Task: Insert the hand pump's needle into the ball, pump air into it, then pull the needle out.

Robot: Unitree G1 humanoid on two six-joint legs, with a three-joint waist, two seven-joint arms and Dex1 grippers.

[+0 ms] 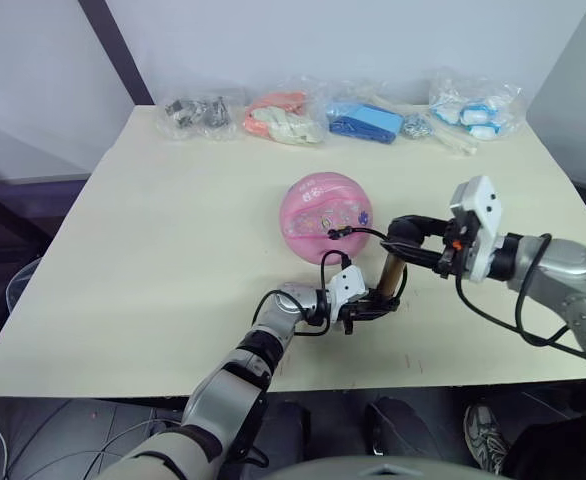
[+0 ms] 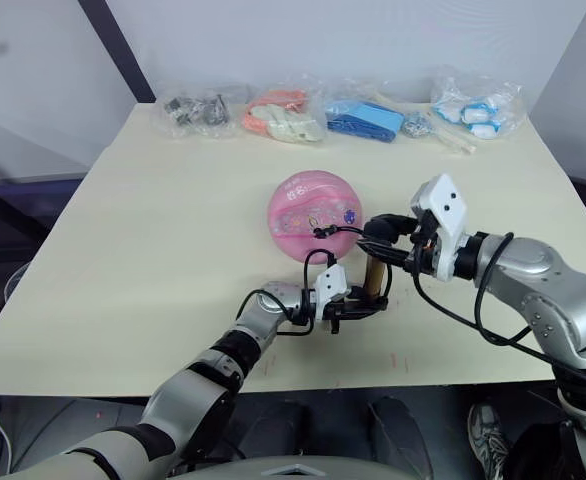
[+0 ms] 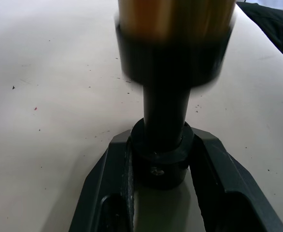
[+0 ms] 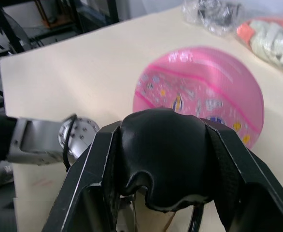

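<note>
The pink ball [image 1: 325,217] with cartoon prints rests mid-table. Just in front of it to the right, the hand pump [image 1: 391,272] stands upright, gold barrel above a black foot. My left gripper [image 1: 373,303] is shut on that foot [image 3: 163,164] at table level. From the right, my right gripper [image 1: 405,232] is shut on the black handle [image 4: 163,154] atop the pump. A thin black hose [image 1: 358,232] arcs from the pump to the ball's front side. Its tip meets the ball's skin; the needle itself is too small to make out.
Several clear bags line the table's far edge: dark parts [image 1: 198,112], pink-orange items [image 1: 283,118], a blue item [image 1: 365,122], white-blue items [image 1: 476,108]. The table's front edge [image 1: 273,385] runs beneath my left arm.
</note>
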